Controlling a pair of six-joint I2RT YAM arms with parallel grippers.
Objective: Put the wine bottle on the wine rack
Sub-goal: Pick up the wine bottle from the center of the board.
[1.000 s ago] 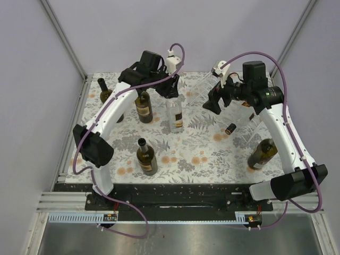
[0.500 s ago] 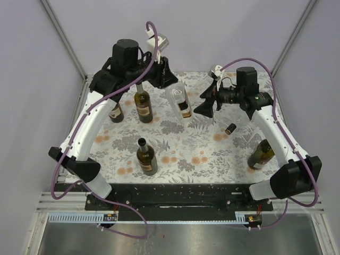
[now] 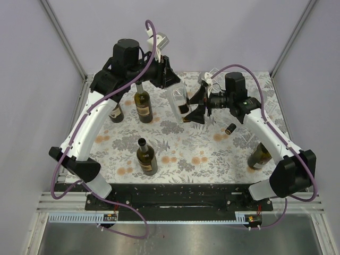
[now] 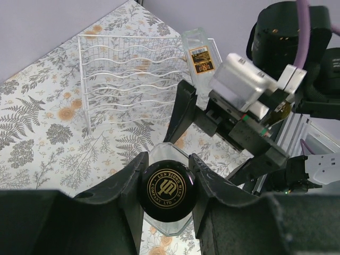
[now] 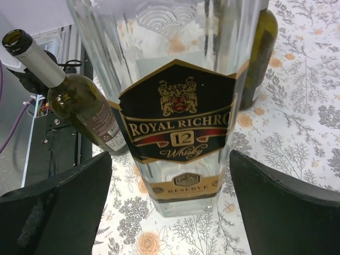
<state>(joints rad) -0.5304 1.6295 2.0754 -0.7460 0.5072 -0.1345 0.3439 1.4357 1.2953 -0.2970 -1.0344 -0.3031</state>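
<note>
The wine bottle (image 3: 180, 102) is clear, square-sided, with a black and gold whisky label (image 5: 178, 119) and a black cap (image 4: 169, 187). My left gripper (image 3: 171, 81) is shut on its cap (image 4: 167, 171) and holds it tilted above the floral cloth. My right gripper (image 3: 194, 108) is open, one finger on each side of the bottle's lower body (image 5: 171, 159), not touching it. The clear wine rack (image 4: 127, 69) stands at the back right and is partly hidden by my right arm in the top view (image 3: 243, 134).
Dark bottles stand at the back left (image 3: 143, 106) (image 3: 114, 111) and front centre (image 3: 146, 156). A green bottle (image 3: 262, 155) stands at the right. A capped bottle (image 3: 230, 128) lies by the rack, and a clear one (image 4: 199, 58) lies at its edge.
My left arm has lifted and tilted the clear bottle off the cloth. My right gripper has moved left, and its open fingers now straddle the bottle's lower body.
</note>
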